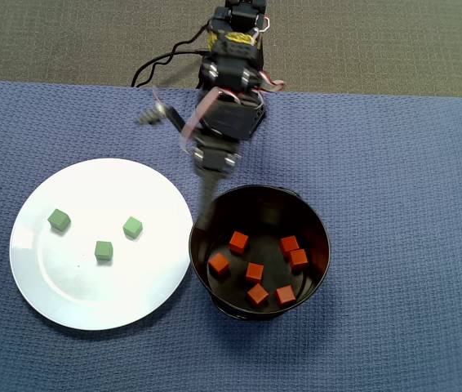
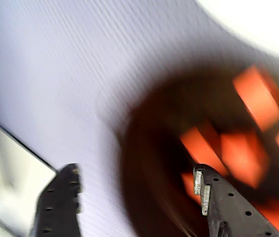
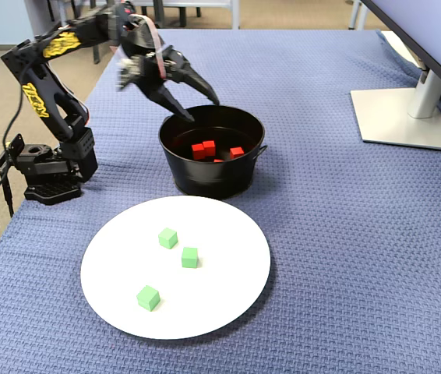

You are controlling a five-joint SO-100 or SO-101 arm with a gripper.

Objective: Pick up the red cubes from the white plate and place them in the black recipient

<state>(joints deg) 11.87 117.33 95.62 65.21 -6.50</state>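
Hand: our hand (image 3: 202,109) hangs over the rim of the black bowl (image 1: 322,224), fingers spread and holding nothing; we judge a cube was just let go here.
Red cubes: we count seven red cubes (image 1: 255,272) on the bowl's floor in the overhead view, none on the white plate (image 1: 43,282).
Plate: only three green cubes (image 3: 189,257) lie on it, well apart from each other.
Progress: the sorting looks done to us.
Around: the monitor stand (image 3: 406,117) sits far off on the blue-clothed bench (image 1: 410,163).
In the way: nothing but the bowl's tall wall.
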